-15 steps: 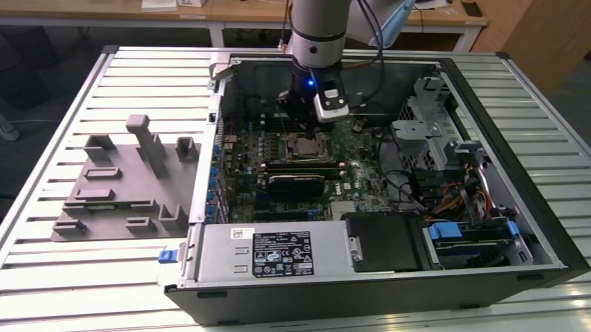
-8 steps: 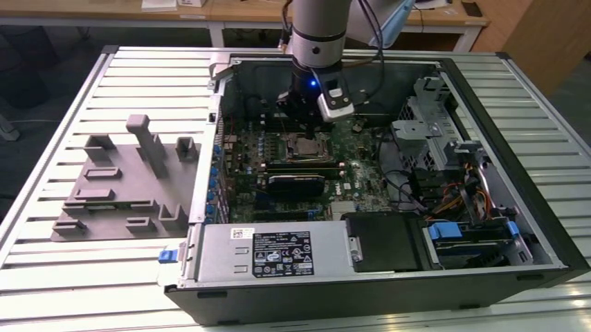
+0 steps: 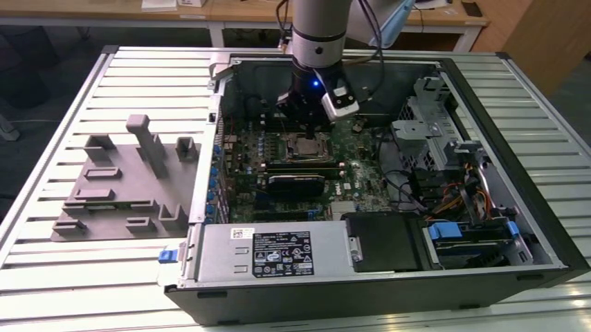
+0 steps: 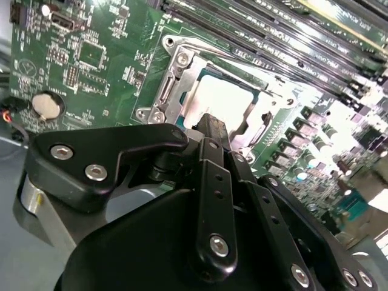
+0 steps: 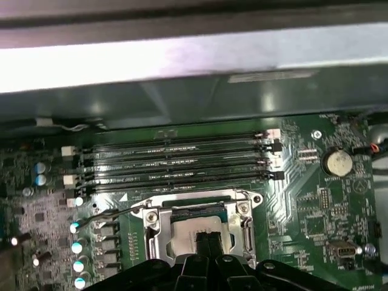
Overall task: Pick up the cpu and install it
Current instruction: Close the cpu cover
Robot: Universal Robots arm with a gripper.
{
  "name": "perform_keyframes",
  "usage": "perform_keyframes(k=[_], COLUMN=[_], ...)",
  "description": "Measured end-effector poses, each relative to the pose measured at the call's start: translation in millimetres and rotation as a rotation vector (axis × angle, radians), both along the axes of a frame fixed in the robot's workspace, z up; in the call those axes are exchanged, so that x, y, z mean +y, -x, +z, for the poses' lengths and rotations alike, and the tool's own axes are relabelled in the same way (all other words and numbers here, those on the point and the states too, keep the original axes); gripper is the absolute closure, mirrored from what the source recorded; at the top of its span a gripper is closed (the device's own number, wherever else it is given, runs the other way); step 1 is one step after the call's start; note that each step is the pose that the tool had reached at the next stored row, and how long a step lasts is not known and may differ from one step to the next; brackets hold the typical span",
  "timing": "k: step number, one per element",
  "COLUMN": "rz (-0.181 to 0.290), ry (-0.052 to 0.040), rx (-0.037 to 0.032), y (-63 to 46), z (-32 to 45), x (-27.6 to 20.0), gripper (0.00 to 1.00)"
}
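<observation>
The cpu (image 4: 221, 97) lies flat inside the steel socket frame (image 4: 176, 79), just above the middle of the exterior view, with its silver top showing. The gripper (image 4: 212, 123) hangs right over it, fingers drawn together with nothing between them. Check that the chip sits level and square. Keep any contact vertical and light, because a tilted chip would likely bend the socket contacts.

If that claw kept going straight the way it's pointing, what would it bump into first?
Most likely the cpu, lying silver side up in its socket on the motherboard; the gripper points right at it in both wrist views. How much gap there is between them is hard to judge.
</observation>
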State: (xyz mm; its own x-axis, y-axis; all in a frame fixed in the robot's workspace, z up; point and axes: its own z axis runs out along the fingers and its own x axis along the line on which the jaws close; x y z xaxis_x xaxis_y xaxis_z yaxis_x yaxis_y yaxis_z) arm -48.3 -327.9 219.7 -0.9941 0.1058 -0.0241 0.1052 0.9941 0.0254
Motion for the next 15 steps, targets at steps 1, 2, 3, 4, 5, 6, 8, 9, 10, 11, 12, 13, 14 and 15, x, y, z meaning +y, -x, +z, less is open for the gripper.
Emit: perform_keyframes(k=[1,2,3,4,5,6,8,9,10,11,12,13,14,15], rz=[0.026,0.036,0.039,0.039,0.039,0.037,0.029,0.024,0.018,0.012,0.006,0.001,-0.005,-0.009], ry=[0.0,0.0,0.0002,0.0005,0.0005,0.0006,0.0006,0.0006,0.0006,0.0006,0.0006,0.0005,0.0006,0.0006], rx=[0.0,0.0,0.0,0.0,-0.0001,0.0001,0.0,0.0,0.0,0.0,0.0,0.0,0.0,0.0001], y=[0.0,0.0,0.0,0.0,-0.1,0.0,0.1,0.2,0.2,0.3,0.5,0.7,1.0,1.3], z=[0.0,0.0,0.0,-0.4,-0.7,-1.0,-1.9,-2.5,-3.0,-3.6,-4.2,-4.8,-5.4,-5.8], x=[0.0,0.0,0.0,-0.2,-0.5,-1.0,-1.8,-2.0,-2.2,-2.3,-2.3,-2.4,-2.5,-2.6], gripper=[0.89,0.89,0.89,0.89,0.89,0.89,0.89,0.89,0.89,0.89,0.89,0.89,0.89,0.89])
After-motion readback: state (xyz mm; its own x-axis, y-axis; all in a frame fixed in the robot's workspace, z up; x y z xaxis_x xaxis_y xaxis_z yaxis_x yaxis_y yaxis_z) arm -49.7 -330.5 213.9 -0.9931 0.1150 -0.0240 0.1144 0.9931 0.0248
